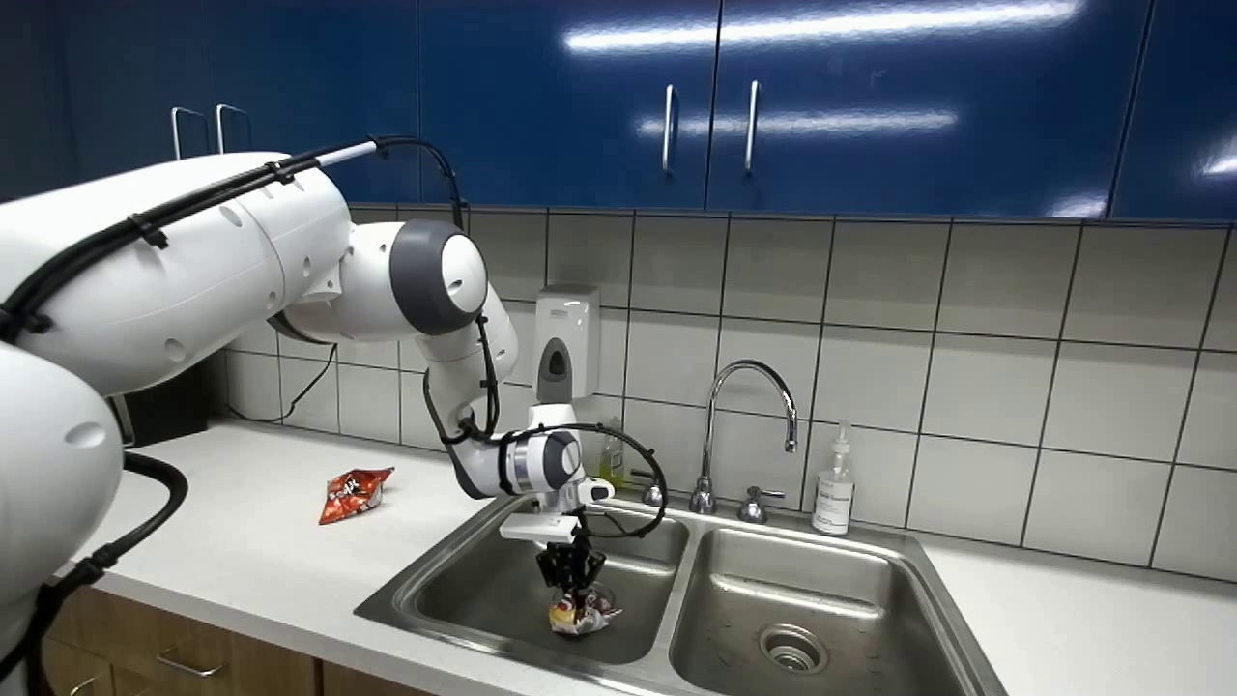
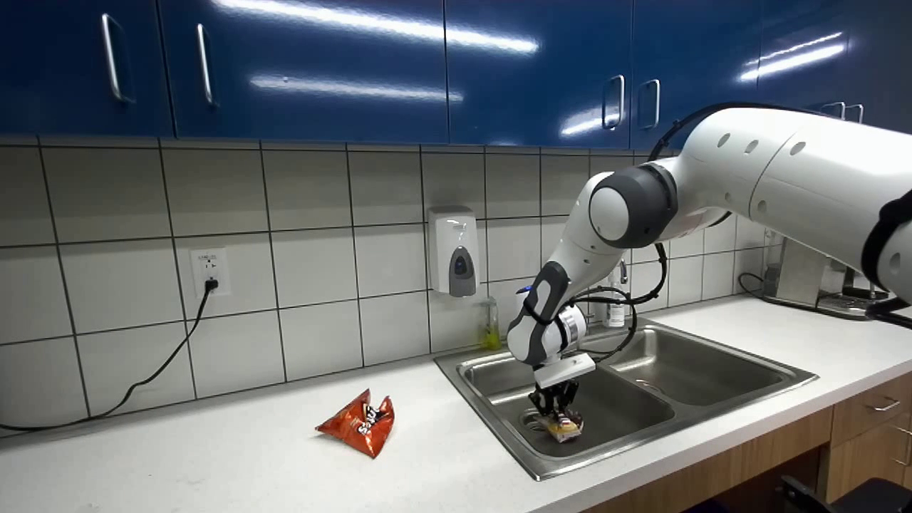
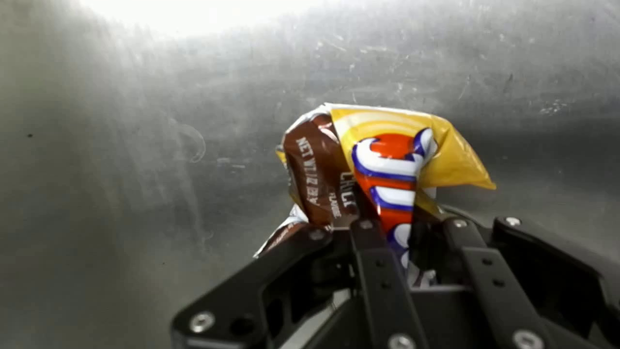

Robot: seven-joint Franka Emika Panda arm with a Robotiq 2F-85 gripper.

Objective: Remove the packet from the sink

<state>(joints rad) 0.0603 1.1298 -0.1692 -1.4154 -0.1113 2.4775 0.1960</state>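
The packet (image 3: 387,155), crinkled, yellow with brown and red-orange print, is folded and bunched between the fingers of my gripper (image 3: 411,230) in the wrist view. It is down in a basin of the steel sink (image 1: 679,590); I cannot tell if it touches the basin floor. In both exterior views my gripper (image 1: 577,592) (image 2: 558,406) points down into that basin, with the packet (image 1: 570,622) (image 2: 566,429) at its fingertips. The fingers are drawn in on the packet and hide its lower part. The sink rim (image 2: 491,434) also shows around the basin.
A redder small packet (image 1: 354,495) (image 2: 362,424) lies on the white counter beside the sink. The curved faucet (image 1: 710,425) rises behind the basins. A sanitizer bottle (image 1: 833,493) and a greenish soap bottle (image 2: 491,328) stand at the back. A divider separates the two basins.
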